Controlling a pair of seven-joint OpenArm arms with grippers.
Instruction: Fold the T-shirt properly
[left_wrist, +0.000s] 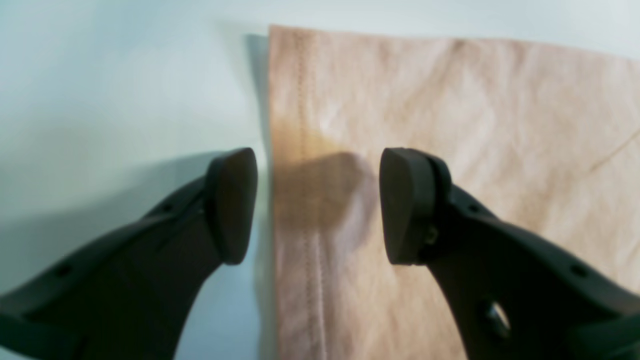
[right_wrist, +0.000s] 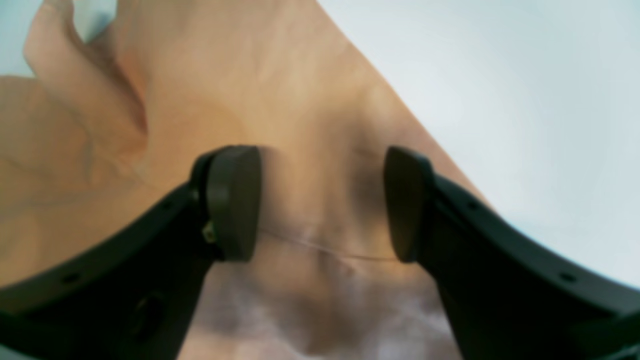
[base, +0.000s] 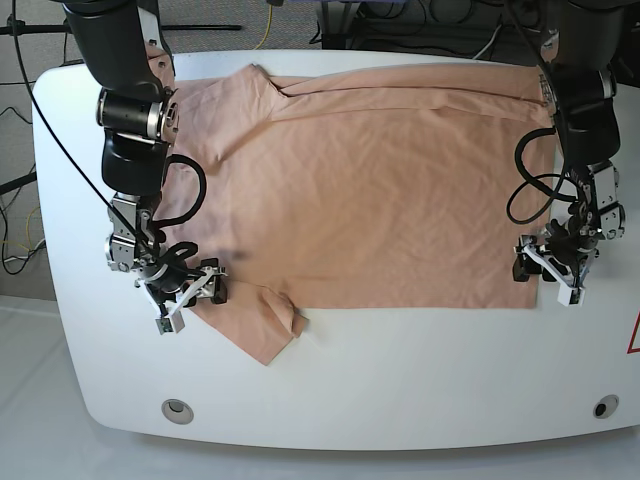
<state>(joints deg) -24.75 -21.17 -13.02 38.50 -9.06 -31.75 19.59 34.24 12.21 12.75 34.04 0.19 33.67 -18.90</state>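
Note:
The peach T-shirt (base: 370, 190) lies spread flat across the white table (base: 420, 370), with its sleeves at the left and its hem at the right in the base view. My left gripper (left_wrist: 318, 205) is open. It straddles the stitched hem edge near the shirt's near right corner (base: 520, 300), one finger over bare table and one over cloth. My right gripper (right_wrist: 322, 205) is also open, both fingers over the near sleeve (base: 255, 330), with a seam running between them. In the base view the left gripper (base: 548, 270) is at the right and the right gripper (base: 190, 295) at the left.
Two round fittings (base: 177, 408) (base: 600, 406) sit in the table near its front edge. A bare white strip runs along the front. Cables and stands crowd the space behind the table's far edge (base: 300, 20).

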